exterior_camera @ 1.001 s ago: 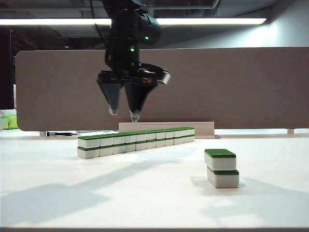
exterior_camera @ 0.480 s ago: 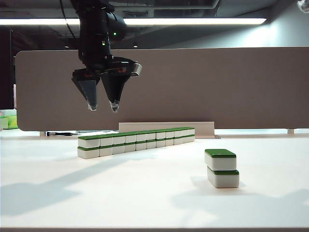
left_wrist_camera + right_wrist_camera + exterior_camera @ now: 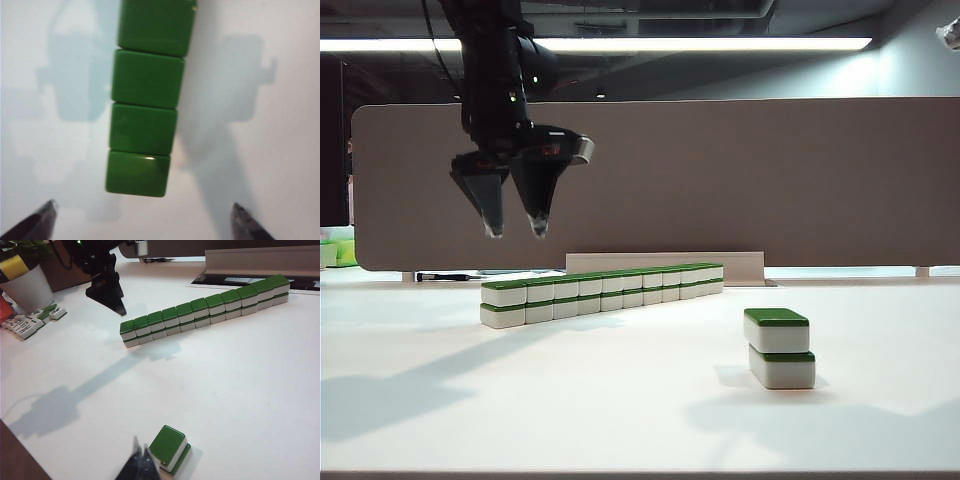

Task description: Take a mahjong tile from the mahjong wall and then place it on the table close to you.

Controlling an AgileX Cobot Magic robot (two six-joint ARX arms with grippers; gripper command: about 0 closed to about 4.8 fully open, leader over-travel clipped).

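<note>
Overhead, the left gripper (image 3: 514,229) hangs with its fingers (image 3: 39,224) spread wide and gripping nothing, poised above the near end of the mahjong wall (image 3: 604,291), a two-tier row of green-topped tiles running back across the white bench (image 3: 620,400). Well apart to the right stands a short two-high stack (image 3: 779,347). Much higher than that stack, the right gripper (image 3: 141,462) shows its fingers pressed together with nothing between them. Behind everything runs a brown-grey partition board (image 3: 770,180).
</note>
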